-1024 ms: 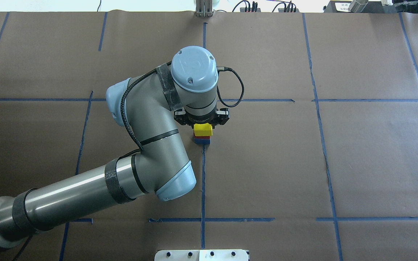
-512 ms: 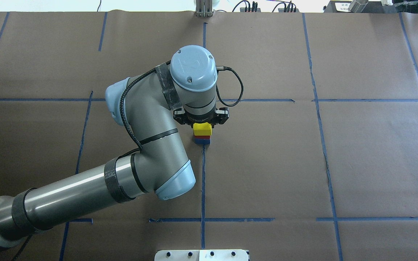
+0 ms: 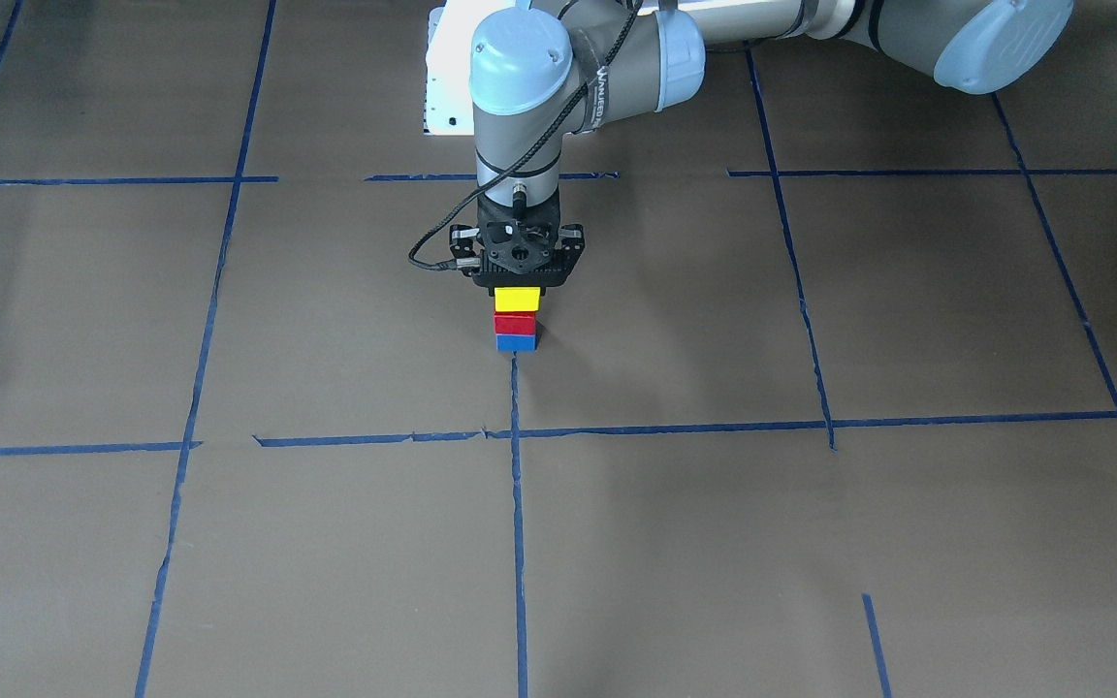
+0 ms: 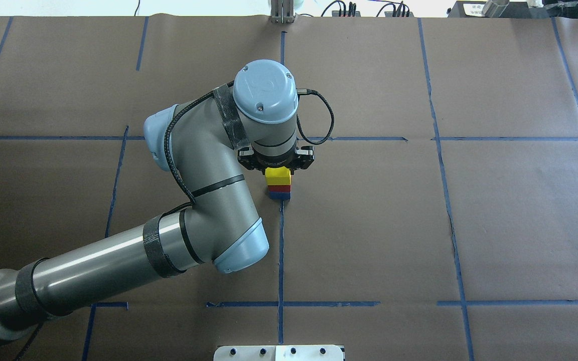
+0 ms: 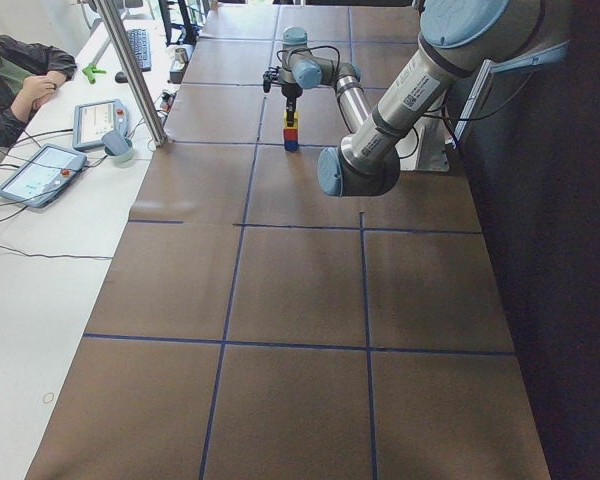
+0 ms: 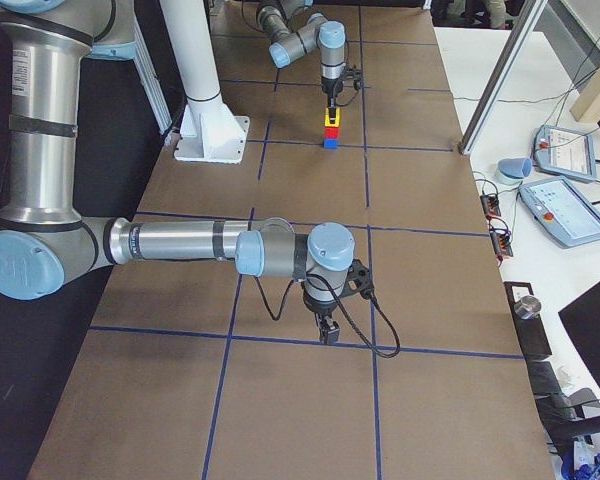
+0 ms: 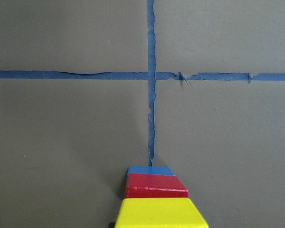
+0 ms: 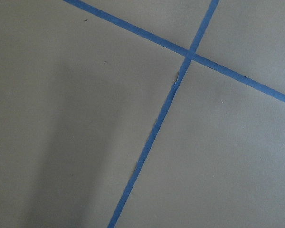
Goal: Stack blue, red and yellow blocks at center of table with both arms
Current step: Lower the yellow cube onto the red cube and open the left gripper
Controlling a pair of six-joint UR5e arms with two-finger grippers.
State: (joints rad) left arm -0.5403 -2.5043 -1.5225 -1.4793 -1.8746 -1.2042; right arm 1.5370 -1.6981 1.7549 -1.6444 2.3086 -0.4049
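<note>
A stack stands at the table's centre on a tape line, short of the cross: the blue block [image 3: 516, 342] at the bottom, the red block [image 3: 515, 323] on it, the yellow block [image 3: 517, 300] on top. It also shows in the overhead view, with the yellow block [image 4: 277, 176] uppermost. My left gripper [image 3: 520, 279] hangs straight down with its jaws closed on the yellow block, holding it on top of the stack. The left wrist view shows the yellow block [image 7: 157, 213] close up. My right gripper [image 6: 325, 335] hovers low over bare table far from the stack; I cannot tell whether it is open.
Brown paper with blue tape lines [image 4: 280, 250] covers the table. A white robot base plate [image 6: 212, 138] sits at the robot's side. Tablets [image 6: 570, 222] and an operator [image 5: 15, 75] are along one side of the table.
My left arm has drifted slightly sideways over the stack. The red and blue blocks have stayed in place; the yellow one has shifted slightly with the gripper.
</note>
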